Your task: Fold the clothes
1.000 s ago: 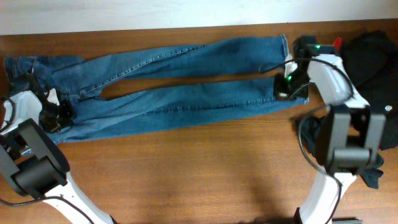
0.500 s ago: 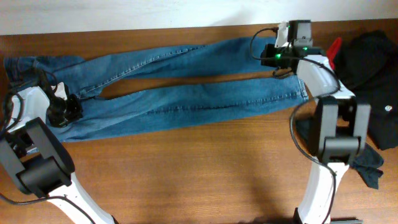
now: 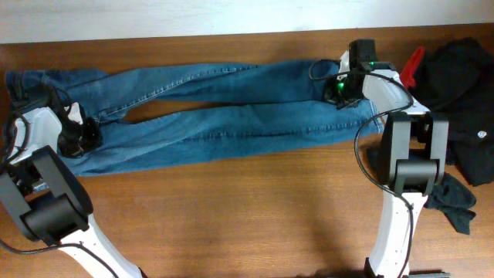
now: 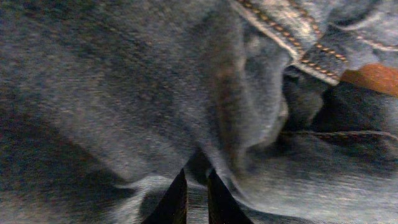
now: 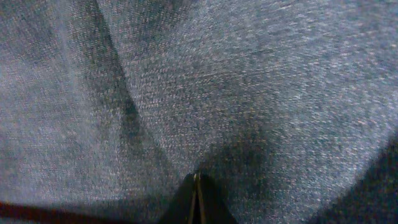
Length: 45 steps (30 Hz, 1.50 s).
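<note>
The blue denim jeans (image 3: 216,123) lie lengthwise across the wooden table, waist at the left and leg ends at the right. My left gripper (image 3: 80,136) is at the near side of the waist part. In the left wrist view its fingers (image 4: 196,190) are nearly closed, with a fold of denim (image 4: 124,93) pinched between them. My right gripper (image 3: 340,89) is on the far leg near its hem. In the right wrist view its fingertips (image 5: 196,183) are pressed together into the denim (image 5: 249,74), which fills the frame.
A heap of black clothes (image 3: 463,85) lies at the far right with a red object (image 3: 413,63) beside it. Another dark cloth (image 3: 455,202) lies by the right arm's base. The wall runs along the table's back edge.
My right gripper went from the near leg's hem up to the far leg's hem, then came toward me, and the far leg shifted closer to the near leg. My left gripper barely moved.
</note>
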Each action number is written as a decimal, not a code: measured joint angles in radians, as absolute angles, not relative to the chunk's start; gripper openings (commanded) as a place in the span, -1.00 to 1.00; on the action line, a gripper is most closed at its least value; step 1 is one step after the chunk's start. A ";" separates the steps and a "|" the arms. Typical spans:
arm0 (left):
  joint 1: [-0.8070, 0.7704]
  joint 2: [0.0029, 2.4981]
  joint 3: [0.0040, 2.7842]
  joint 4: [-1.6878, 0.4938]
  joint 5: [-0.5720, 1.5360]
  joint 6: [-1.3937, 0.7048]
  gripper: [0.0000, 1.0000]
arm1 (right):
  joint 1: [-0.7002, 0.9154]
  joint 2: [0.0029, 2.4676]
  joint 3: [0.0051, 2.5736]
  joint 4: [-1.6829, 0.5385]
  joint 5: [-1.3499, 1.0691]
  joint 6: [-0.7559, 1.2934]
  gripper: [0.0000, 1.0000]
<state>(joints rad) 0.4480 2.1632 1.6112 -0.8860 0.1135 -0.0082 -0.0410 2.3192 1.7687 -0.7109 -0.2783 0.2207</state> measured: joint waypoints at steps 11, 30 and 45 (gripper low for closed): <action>0.469 2.163 1.611 -0.892 0.035 -0.008 -0.75 | 0.042 2.279 1.764 -0.786 -0.218 0.086 0.23; 0.490 2.163 1.611 -0.886 0.046 -0.008 -0.75 | -0.269 2.265 1.856 -0.701 -0.319 0.066 0.22; 0.464 2.163 1.611 -0.885 0.052 -0.008 -0.74 | -0.264 2.372 1.856 -0.677 -0.437 0.023 -0.01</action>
<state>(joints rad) 0.4637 2.1632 1.6112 -0.8848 0.0525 -0.0082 -0.2638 2.3718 1.8565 -0.6769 -0.4374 0.0235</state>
